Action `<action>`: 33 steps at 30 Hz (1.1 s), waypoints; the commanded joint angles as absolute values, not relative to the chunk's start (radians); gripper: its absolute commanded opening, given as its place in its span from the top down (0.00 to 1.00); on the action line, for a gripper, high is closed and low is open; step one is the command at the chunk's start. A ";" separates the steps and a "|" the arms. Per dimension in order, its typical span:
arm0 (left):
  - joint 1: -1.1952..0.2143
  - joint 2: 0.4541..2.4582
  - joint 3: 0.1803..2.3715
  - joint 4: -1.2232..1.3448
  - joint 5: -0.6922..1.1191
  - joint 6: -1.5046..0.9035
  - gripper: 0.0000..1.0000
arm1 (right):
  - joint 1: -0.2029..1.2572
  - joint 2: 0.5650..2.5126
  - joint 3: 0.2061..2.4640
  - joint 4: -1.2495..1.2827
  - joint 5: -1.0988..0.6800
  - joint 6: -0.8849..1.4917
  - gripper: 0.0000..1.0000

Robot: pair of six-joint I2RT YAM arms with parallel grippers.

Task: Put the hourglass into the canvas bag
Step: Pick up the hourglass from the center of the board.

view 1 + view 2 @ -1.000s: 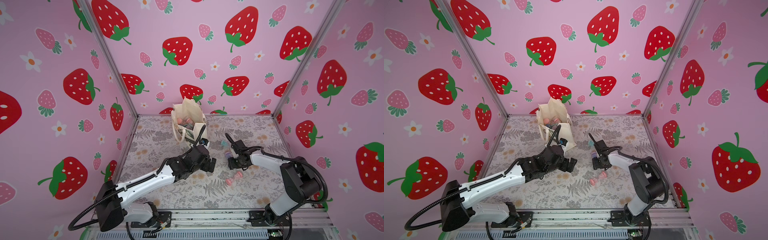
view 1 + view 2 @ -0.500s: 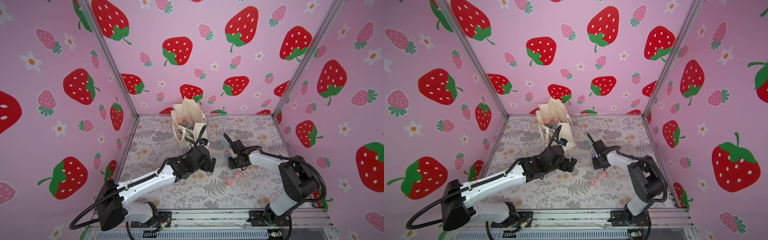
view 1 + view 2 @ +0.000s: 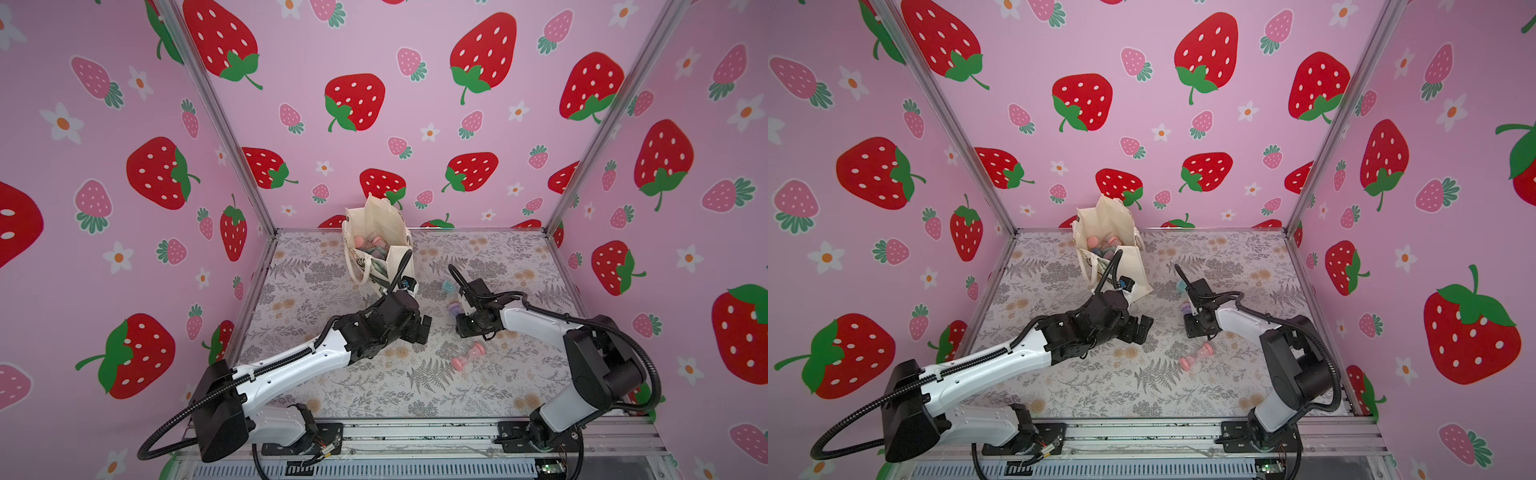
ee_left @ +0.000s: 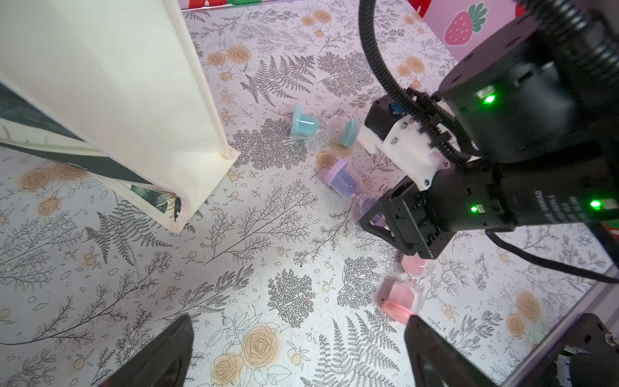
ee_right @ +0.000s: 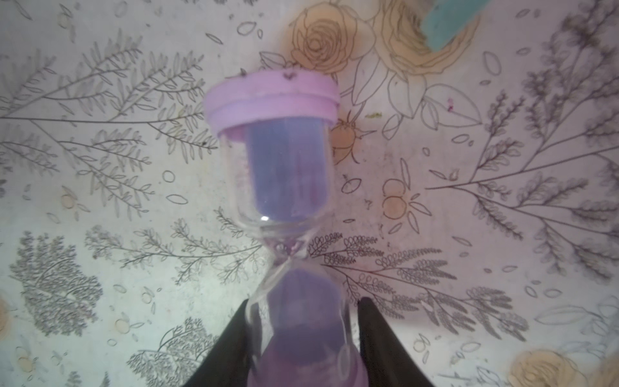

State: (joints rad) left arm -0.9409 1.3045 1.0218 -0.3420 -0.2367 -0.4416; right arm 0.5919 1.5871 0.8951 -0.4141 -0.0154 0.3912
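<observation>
Gripping 1 bulb of the purple hourglass (image 5: 278, 167), your right gripper (image 5: 303, 338) is clenched on the glass: the right wrist view shows 1 black finger (image 5: 227, 351) pressed to each side of the bulb, just past the narrow neck. That hold makes sense, since the bulb gives the jaws a rounded body to bite, while the neck looks too thin to squeeze. The hourglass lies on its side on the floral mat (image 3: 332, 270), near the canvas bag (image 3: 370, 220) but apart from it, so it is not yet in.

The bag stands upright with its mouth open upward, which is why a lift and a drop from above should do. Several hourglasses (image 3: 368, 245) already lie inside it. 2 more lie outside: a teal hourglass (image 4: 303, 122), closer to the bag than the purple one, and a pink hourglass (image 4: 407, 291), farther from the bag.

Your left gripper (image 4: 296, 326) is released, jaws spread wide and holding nothing, hovering over the mat near the bag's printed side without touching it. I judge it waits there to steady the bag if needed. Next you need to raise the purple hourglass clear of the teal one, carry it over the bag's rim and let go. Mind the bag's soft rim: a low pass could fold it or tip the bag.
</observation>
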 commanded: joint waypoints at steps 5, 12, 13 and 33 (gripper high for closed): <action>-0.943 1.243 1.044 -0.374 -0.280 -0.439 0.01 | 0.597 1.467 0.911 -0.436 -0.042 0.387 0.67; -0.930 1.170 1.069 -0.439 -0.321 -0.437 0.01 | 0.598 1.345 0.972 -0.478 -0.077 0.399 0.69; -0.923 1.158 1.077 -0.454 -0.324 -0.436 0.01 | 0.598 1.331 0.986 -0.482 -0.080 0.400 0.69; -0.617 1.034 1.137 -0.582 -0.228 -0.447 0.01 | 0.683 1.528 1.484 -0.431 -0.109 0.361 0.70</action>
State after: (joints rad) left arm -0.6540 1.0451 1.0912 -0.5549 -0.2653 -0.4431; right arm 0.6636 1.4914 1.4181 -0.4664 -0.1040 0.3840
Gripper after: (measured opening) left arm 0.993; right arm 0.464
